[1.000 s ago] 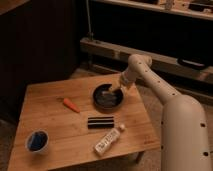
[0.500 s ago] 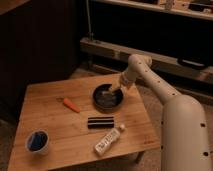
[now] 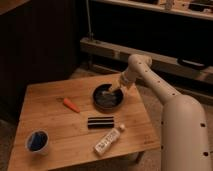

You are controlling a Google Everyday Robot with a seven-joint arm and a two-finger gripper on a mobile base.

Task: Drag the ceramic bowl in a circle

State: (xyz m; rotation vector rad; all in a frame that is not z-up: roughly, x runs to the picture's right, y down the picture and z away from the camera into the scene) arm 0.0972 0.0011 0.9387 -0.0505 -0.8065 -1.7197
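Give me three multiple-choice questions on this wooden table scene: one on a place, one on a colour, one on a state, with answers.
1. Where is the robot's claw?
A) up at the back shelf
B) down in the wide round black ceramic bowl
C) on the floor

2. What colour is the small carrot-shaped piece left of the bowl?
A) green
B) orange
C) purple

3. How does the white tube-shaped bottle near the front of the wooden table sit?
A) upright
B) inside the bowl
C) lying on its side

Answers: B, the claw's tip sits within the bowl's rim; B, it shows bright orange against the wood; C, its whole length rests flat on the tabletop.
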